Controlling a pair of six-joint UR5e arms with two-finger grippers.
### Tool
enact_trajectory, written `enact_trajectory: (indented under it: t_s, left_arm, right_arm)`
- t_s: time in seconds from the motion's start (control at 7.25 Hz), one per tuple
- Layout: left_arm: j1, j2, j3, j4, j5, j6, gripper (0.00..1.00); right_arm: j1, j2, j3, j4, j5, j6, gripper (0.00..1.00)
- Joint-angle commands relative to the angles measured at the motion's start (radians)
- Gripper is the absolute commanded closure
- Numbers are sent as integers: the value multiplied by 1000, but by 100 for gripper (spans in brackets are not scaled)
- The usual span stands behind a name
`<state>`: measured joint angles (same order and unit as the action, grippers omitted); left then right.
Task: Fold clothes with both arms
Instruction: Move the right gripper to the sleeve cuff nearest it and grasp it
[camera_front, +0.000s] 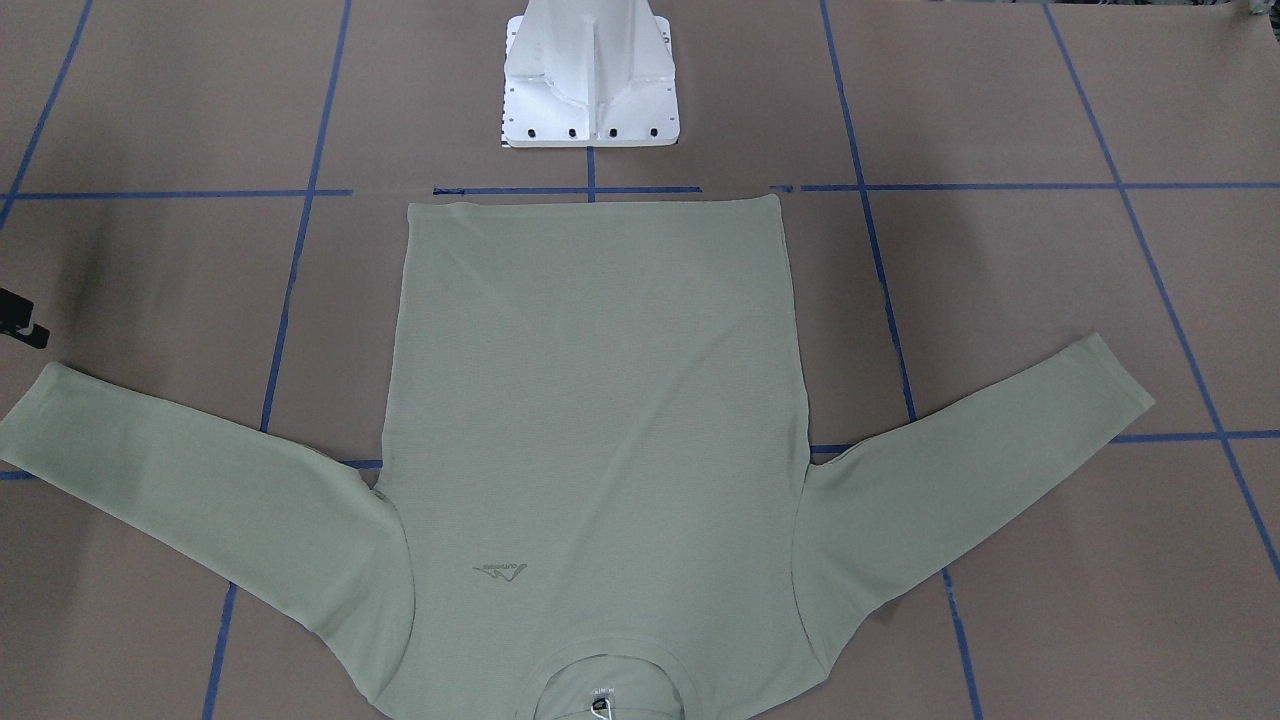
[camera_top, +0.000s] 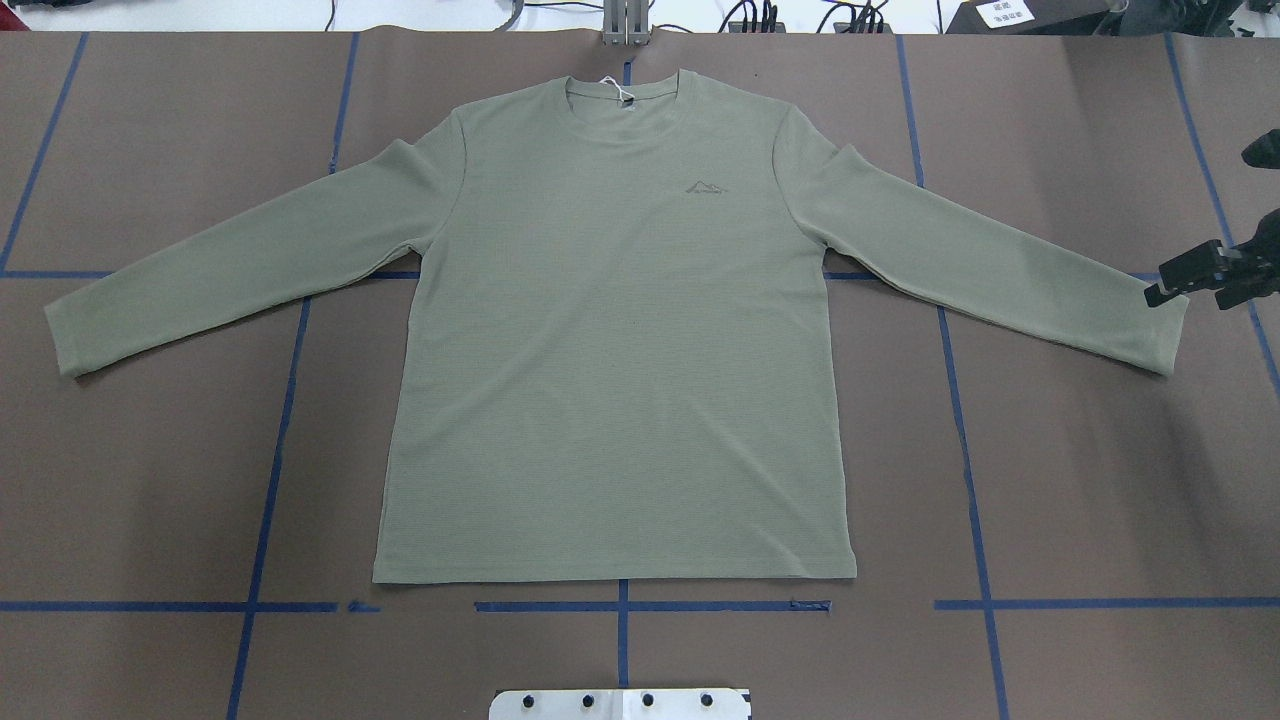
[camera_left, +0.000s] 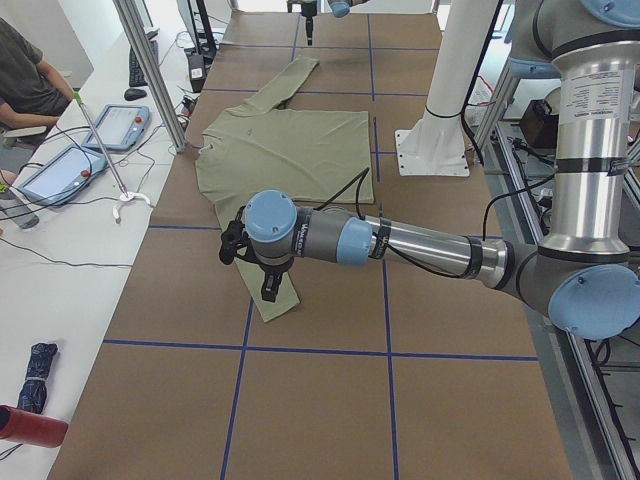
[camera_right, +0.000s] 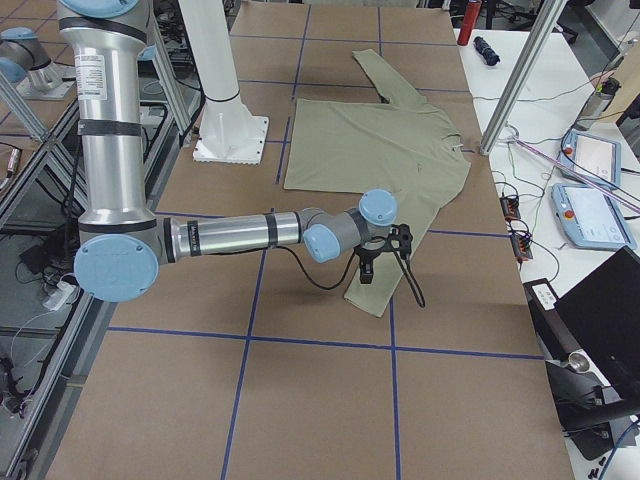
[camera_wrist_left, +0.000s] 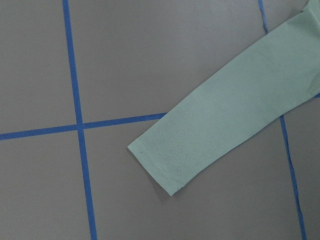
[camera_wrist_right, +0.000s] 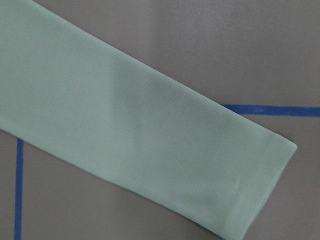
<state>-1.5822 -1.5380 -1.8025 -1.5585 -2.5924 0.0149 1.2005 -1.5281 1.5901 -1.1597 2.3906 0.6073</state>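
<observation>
**Operator:** Which markings can be read?

**Technician:** None in full. The pale sage-green long-sleeve knit shirt (camera_top: 610, 380) carries a tonal mountain-outline chest logo (camera_top: 706, 188) with a line of lettering under it, too small to read. A white hang tag on string (camera_top: 622, 97) lies at the ribbed collar. The neck label (camera_front: 603, 691) bears print that is also illegible.

**Operator:** Shirt position?

**Technician:** Flat and front up on the brown paper-covered table (camera_top: 1080, 480), which is gridded with blue tape lines (camera_top: 1100, 603). The hem faces the white metal pedestal (camera_front: 590, 80) and the collar faces away. Both sleeves are spread outward.

**Operator:** Tool state?

**Technician:** The black two-finger right gripper (camera_top: 1160, 292) points down over the cuff of the sleeve on the robot's right. Its fingers are spread. The black two-finger left gripper (camera_left: 268, 288) shows only in the left side view, above the opposite cuff, and its opening cannot be told. Both cuffs lie flat in the wrist views.

**Operator:** Arm pose?

**Technician:** The silver-grey tubular right arm (camera_right: 230, 232) has its upper link upright, its elbow low, its forearm level across the table and its wrist turned down. The silver-grey tubular left arm (camera_left: 430, 250) mirrors it.
</observation>
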Motion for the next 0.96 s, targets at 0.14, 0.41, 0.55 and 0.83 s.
enact_trajectory:
  t_s: [0.14,0.41,0.55,0.83]
  left_arm:
    - [1,1,-24,2,-3,-3,0]
    - [1,1,-37,2,-5,-4,0]
    - [-1,1,-41,3,-3,-4,0]
    - [-1,1,-41,3,-5,-4,0]
  right_arm:
    - [0,19,-216,170,-76,195,1]
    - [11,37,-359,323,-85,198,4]
    - [11,37,-366,325,-85,193,7]
    - [10,81,-393,325,-87,195,11]
